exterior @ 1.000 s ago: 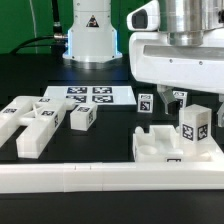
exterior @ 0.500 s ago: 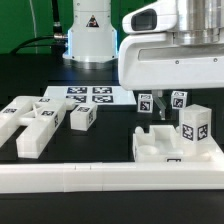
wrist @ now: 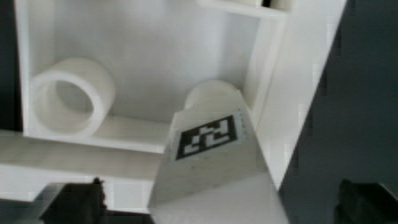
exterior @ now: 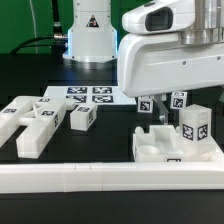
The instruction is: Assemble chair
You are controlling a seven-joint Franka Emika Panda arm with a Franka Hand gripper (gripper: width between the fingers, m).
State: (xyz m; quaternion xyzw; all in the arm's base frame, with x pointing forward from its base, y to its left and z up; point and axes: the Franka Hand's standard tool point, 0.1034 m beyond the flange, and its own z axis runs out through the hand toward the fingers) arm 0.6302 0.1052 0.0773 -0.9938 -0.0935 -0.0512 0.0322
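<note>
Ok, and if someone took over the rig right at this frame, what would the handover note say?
Gripper: open, jaws wide, holding nothing, hanging over the upright tagged piece.
Parts: that piece stands by the tray-like seat at the exterior view's right, just behind the L-shaped rail. Two small tagged pieces sit further back. The other loose pieces are grouped at the exterior view's left, near the marker board.
Done: unclear whether anything is joined.
Left: most of the chair lies in separate parts.

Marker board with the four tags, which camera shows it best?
The exterior view: the marker board lies flat behind the loose white pieces, tags clear. The wrist view shows none of it.
</note>
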